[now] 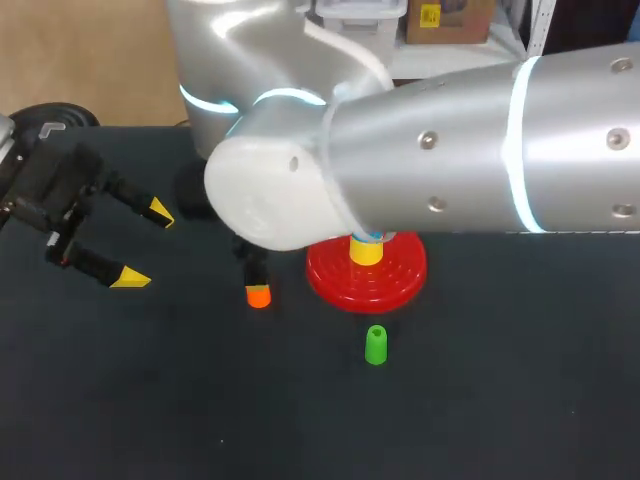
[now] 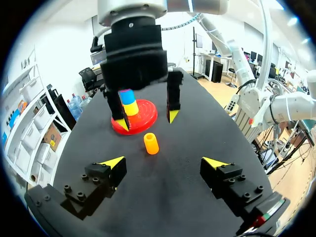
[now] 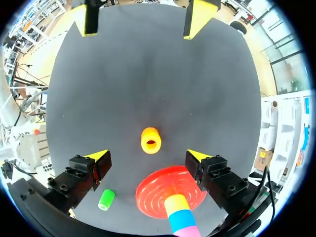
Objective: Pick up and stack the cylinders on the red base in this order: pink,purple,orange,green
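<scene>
The red base (image 1: 395,285) stands mid-table with a yellow cylinder (image 1: 366,251) on its peg. In the right wrist view the stack on the red base (image 3: 153,190) reads yellow (image 3: 175,203), blue (image 3: 181,217), then pink (image 3: 188,231) on top. An orange cylinder (image 1: 258,295) stands left of the base, and a green cylinder (image 1: 375,345) stands in front of it. My right gripper (image 3: 148,157) hangs open above the orange cylinder (image 3: 150,140), fingers apart on either side without touching it. My left gripper (image 1: 145,245) is open at the far left, holding nothing.
My right arm (image 1: 450,160) spans the table's back and hides most of what is behind the base. From the left wrist view, the orange cylinder (image 2: 151,143) sits between my left gripper (image 2: 164,163) and the right gripper (image 2: 147,120). Dark mat (image 1: 500,400) covers the table.
</scene>
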Robot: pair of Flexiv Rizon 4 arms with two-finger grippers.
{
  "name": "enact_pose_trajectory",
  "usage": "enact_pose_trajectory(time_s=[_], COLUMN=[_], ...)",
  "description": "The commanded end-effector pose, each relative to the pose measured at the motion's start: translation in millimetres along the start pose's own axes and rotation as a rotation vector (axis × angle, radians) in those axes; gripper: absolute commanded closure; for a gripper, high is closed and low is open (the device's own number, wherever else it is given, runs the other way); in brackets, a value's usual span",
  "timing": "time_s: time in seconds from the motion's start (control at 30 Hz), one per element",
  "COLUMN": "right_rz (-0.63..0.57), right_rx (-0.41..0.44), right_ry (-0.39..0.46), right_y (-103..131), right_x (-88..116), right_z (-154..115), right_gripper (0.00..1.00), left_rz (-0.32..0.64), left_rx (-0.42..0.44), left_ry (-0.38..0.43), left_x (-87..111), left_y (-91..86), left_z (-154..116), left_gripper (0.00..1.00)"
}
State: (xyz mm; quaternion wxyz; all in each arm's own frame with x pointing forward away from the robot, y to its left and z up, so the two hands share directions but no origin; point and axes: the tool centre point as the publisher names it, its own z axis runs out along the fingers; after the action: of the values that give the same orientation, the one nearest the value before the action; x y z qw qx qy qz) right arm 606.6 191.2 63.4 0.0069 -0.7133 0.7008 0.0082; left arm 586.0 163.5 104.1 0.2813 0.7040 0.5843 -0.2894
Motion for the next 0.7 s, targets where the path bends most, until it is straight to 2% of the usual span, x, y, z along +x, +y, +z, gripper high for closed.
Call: enact_pose_trajectory(time_s=[0.03, 0.7], right_rz=[0.007, 0.022], right_rx=[0.020, 0.001], right_ry=[0.000, -0.042], right_y=[2.0, -0.1], right_x=[2.3, 1.5], right_z=[10.1, 29.7], right_gripper=[0.00, 0.00], left_rz=[0.002, 0.002], left_rx=[-0.001, -0.001], left_ry=[-0.001, -0.001], left_x=[1.0, 1.0], left_y=[0.0, 0.0], left_z=[0.0, 0.0], left_gripper=[0.00, 0.00])
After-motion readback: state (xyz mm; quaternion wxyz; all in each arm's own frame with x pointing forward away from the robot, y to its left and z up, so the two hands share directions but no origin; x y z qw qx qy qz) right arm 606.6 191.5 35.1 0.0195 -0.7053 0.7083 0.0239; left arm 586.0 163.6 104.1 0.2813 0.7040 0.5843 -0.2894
